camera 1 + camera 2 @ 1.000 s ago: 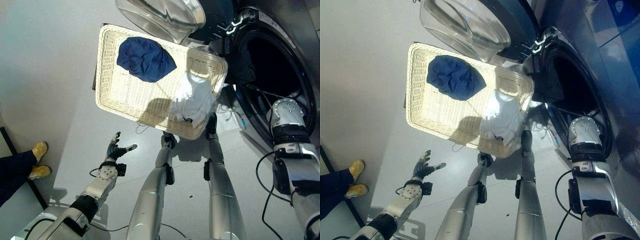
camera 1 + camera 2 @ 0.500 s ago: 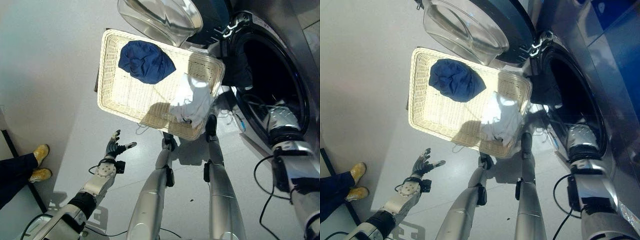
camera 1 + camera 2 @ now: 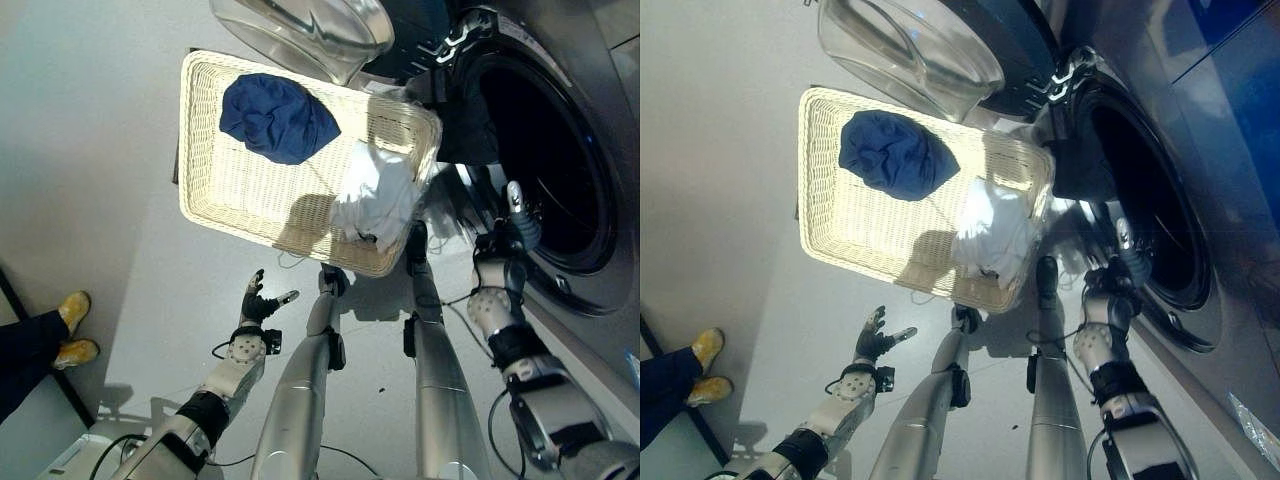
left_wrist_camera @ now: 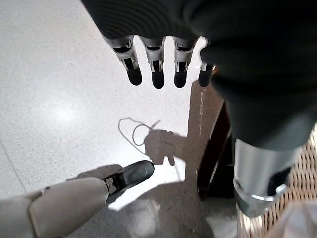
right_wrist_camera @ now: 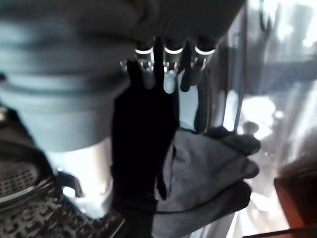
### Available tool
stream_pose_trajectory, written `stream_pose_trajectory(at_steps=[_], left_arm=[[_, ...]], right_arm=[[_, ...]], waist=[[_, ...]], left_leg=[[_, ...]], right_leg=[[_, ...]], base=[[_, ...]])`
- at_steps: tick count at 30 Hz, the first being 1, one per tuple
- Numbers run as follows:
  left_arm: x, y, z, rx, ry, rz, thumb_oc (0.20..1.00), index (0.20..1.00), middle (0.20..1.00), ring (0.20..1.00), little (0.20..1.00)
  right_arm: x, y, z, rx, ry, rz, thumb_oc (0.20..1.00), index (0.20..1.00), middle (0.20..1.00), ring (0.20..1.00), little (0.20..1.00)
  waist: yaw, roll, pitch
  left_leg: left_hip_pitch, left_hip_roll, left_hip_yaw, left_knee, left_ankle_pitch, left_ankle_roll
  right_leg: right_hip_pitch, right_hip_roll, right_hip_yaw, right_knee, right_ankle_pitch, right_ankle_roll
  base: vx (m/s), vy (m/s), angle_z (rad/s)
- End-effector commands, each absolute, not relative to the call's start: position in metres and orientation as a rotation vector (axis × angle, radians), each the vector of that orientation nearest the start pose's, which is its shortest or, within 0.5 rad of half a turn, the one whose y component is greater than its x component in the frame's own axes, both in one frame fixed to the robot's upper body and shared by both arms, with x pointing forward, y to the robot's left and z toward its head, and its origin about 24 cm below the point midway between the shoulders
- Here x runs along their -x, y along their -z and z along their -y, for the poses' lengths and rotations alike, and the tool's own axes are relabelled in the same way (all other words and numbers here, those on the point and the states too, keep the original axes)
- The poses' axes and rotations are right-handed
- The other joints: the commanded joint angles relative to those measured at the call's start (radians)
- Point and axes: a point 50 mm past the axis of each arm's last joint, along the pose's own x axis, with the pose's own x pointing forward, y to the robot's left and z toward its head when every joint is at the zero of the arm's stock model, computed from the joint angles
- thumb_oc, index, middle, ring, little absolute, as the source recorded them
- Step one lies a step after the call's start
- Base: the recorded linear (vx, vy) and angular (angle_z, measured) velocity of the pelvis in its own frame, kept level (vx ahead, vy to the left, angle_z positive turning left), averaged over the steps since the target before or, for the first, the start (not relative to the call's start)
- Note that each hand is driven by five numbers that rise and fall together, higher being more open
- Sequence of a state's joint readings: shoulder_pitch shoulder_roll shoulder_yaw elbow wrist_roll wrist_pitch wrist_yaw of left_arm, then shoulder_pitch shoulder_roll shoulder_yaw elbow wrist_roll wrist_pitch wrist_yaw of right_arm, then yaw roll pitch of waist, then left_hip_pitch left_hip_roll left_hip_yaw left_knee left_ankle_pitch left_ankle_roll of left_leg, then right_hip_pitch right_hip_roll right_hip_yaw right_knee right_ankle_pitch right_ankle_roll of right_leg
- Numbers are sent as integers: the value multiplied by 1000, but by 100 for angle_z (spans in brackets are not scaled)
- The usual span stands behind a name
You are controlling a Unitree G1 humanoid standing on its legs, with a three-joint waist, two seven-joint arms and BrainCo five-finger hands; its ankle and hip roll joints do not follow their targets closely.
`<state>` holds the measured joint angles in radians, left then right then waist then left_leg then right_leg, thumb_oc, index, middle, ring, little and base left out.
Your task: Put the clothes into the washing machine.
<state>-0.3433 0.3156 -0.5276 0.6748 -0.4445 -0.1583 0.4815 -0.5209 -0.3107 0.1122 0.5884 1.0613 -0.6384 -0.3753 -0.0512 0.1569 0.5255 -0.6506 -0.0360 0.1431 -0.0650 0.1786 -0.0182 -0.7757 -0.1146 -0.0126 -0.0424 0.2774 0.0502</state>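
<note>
We look down on a pale grey speckled floor (image 3: 90, 180), glossy, with soft light patches. At the left edge a person's dark trouser legs and yellow shoes (image 3: 72, 325) stand beside a dark frame. A blue panel (image 3: 1230, 90) borders the right side.

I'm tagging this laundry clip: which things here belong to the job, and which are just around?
Job:
- blue garment
- white garment
- wicker basket
- washing machine, door open
- dark garment hanging at the drum opening
- left hand and right hand, both open

Around:
- person's yellow shoes
</note>
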Motion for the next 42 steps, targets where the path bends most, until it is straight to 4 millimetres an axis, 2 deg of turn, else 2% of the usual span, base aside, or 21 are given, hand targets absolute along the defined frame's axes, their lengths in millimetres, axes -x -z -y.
stream_pose_trajectory(at_steps=[1,3,6,7,10,12,15,17,18,19,22,23,24,27,28,31,34,38,39,42], left_arm=[[-270,37,-167,-193,-226,-292,1000,1000,1000,1000,1000],[-264,41,-169,-146,-264,-289,1000,1000,1000,1000,1000],[-262,42,-173,-91,-301,-286,1000,1000,1000,1000,1000],[-260,43,-177,-29,-329,-281,1000,1000,1000,1000,1000],[-255,42,-190,92,-402,-251,1000,1000,1000,1000,1000],[-252,35,-206,155,-514,-173,1000,1000,1000,1000,1000],[-249,23,-221,171,-643,-76,1000,1000,1000,1000,1000],[-249,20,-222,170,-663,-63,1000,1000,1000,1000,1000],[-249,3,-231,173,-799,39,1000,1000,1000,1000,1000],[-248,0,-233,180,-826,59,1000,1000,1000,1000,1000],[-248,-6,-236,202,-870,94,1000,1000,1000,1000,1000],[-248,-17,-238,193,-920,164,1000,1000,1000,1000,1000],[-248,-17,-238,193,-920,164,1000,1000,1000,1000,1000],[-251,-29,-237,118,-913,224,1000,1000,1000,1000,1000],[-258,-44,-234,-63,-880,301,1000,1000,1000,1000,1000],[-274,-63,-237,-233,-815,331,1000,1000,1000,1000,1000],[-291,-74,-244,-298,-755,296,1000,1000,1000,1000,1000],[-333,-96,-260,-410,-651,166,1000,1000,1000,1000,1000],[-333,-96,-260,-410,-651,166,1000,1000,1000,1000,1000],[-351,-111,-270,-436,-614,90,1000,1000,1000,1000,1000]], right_arm=[[-322,-100,222,-658,515,440,1000,1000,1000,1000,1000],[-313,-78,200,-575,449,344,1000,1000,1000,1000,1000],[-308,-64,190,-456,391,266,1000,1000,1000,1000,1000],[-306,-54,185,-354,350,205,1000,1000,1000,1000,1000],[-299,-36,186,-236,259,122,1000,1000,1000,1000,1000],[-294,-23,192,-189,219,46,1000,1000,1000,1000,1000],[-289,-12,199,-153,210,-9,1000,1000,1000,1000,1000],[-288,-10,200,-148,209,-18,1000,1000,1000,1000,1000],[-285,-6,202,-122,217,-50,1000,1000,1000,1000,1000],[-285,-5,202,-121,220,-58,1000,1000,1000,1000,1000],[-285,-3,203,-124,226,-67,1000,1000,1000,1000,1000],[-286,-2,200,-128,228,-78,1000,1000,1000,1000,1000],[-286,-2,200,-128,228,-78,1000,1000,1000,1000,1000],[-287,-2,199,-130,227,-81,1000,1000,1000,1000,1000],[-287,-2,197,-124,222,-93,1000,1000,1000,1000,1000],[-289,-2,195,-93,198,-111,1000,1000,1000,1000,1000],[-290,-1,197,-61,173,-132,1000,1000,1000,1000,1000],[-292,4,195,-3,110,-176,1000,1000,1000,1000,1000],[-292,4,195,-3,110,-176,1000,1000,1000,1000,1000],[-295,3,193,23,72,-189,1000,1000,1000,1000,1000]], waist=[[-17,44,-6],[-27,34,-6],[-31,28,-6],[-31,24,-6],[-26,15,-6],[-19,12,-6],[-11,13,-6],[-9,13,-6],[3,11,-6],[6,11,-6],[14,11,-6],[25,7,-6],[25,7,-6],[31,5,-6],[35,1,-6],[25,-3,-6],[9,-8,-6],[-41,-45,-6],[-41,-45,-6],[-68,-69,-6]], left_leg=[[-53,-49,3,101,-29,-29],[-44,-48,5,103,-30,-29],[-34,-48,5,100,-30,-28],[-26,-46,4,99,-30,-28],[-10,-44,1,101,-32,-27],[11,-44,-5,101,-36,-28],[29,-43,-8,108,-44,-28],[34,-43,-10,109,-45,-28],[64,-44,-22,108,-50,-28],[69,-45,-25,109,-51,-28],[77,-46,-34,109,-52,-27],[88,-45,-47,112,-55,-27],[88,-45,-47,112,-55,-27],[90,-43,-53,114,-56,-28],[88,-39,-56,119,-56,-27],[87,-33,-48,122,-55,-27],[76,-28,-36,138,-59,-27],[47,-18,-1,175,-71,-25],[47,-18,-1,175,-71,-25],[30,-15,22,189,-78,-22]], right_leg=[[3,74,-28,128,-129,35],[11,75,-23,132,-130,34],[21,74,-23,131,-130,34],[28,73,-24,133,-132,33],[45,69,-34,141,-139,33],[66,67,-44,148,-150,30],[83,61,-55,158,-163,27],[87,60,-58,159,-165,26],[117,56,-72,164,-177,22],[122,55,-75,166,-179,21],[132,52,-84,171,-186,18],[145,50,-96,183,-198,14],[145,50,-96,183,-198,14],[145,50,-102,193,-205,12],[140,53,-104,210,-212,8],[133,62,-95,223,-218,7],[118,70,-83,240,-223,6],[90,85,-57,238,-205,11],[90,85,-57,238,-205,11],[76,94,-38,227,-191,13]], base=[[-37,93,-3],[-38,99,-3],[-37,76,-2],[-33,55,3],[-36,38,4],[-28,42,3],[-12,27,1],[-10,2,5],[-19,-2,13],[-21,-6,15],[-7,-17,14],[-7,-30,12],[-7,-42,17],[3,-21,15],[20,-19,28],[29,49,12],[25,81,-2],[39,66,-2],[36,63,-17],[27,52,-17]])
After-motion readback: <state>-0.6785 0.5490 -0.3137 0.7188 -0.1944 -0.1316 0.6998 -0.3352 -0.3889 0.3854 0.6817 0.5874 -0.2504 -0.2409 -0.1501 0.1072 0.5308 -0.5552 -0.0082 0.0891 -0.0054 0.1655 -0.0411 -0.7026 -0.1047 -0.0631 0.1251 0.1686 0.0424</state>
